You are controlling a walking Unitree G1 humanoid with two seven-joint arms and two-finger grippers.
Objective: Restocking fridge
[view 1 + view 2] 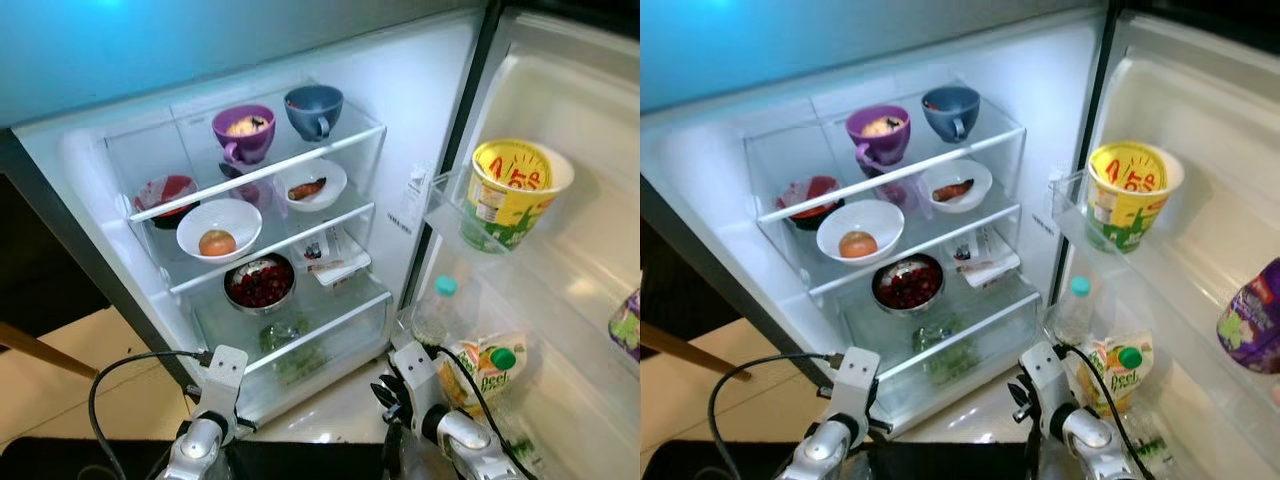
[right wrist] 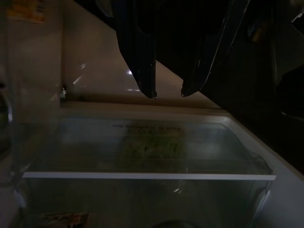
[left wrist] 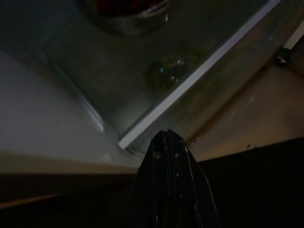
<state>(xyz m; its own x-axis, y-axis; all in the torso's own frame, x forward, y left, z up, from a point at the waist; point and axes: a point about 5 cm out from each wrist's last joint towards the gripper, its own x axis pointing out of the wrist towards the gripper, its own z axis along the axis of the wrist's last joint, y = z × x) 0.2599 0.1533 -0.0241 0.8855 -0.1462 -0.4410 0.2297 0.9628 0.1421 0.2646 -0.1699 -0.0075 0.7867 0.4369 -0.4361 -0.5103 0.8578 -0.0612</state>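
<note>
We stand before the open fridge (image 1: pixel 420 110) filling the frame, its shelves at centre already stocked with bowls, and judge ourselves between items: the left end effector (image 3: pixel 166 142) is closed and empty, the right end effector (image 2: pixel 168 92) slightly parted and empty, so next we must fetch something.

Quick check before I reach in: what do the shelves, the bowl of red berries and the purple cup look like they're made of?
Shelves: clear glass or plastic with white trim; things below show through. Bowl of red berries: likely metal, grey shiny rim. Purple cup: glossy, opaque, ceramic or hard plastic; cannot tell which.
</note>
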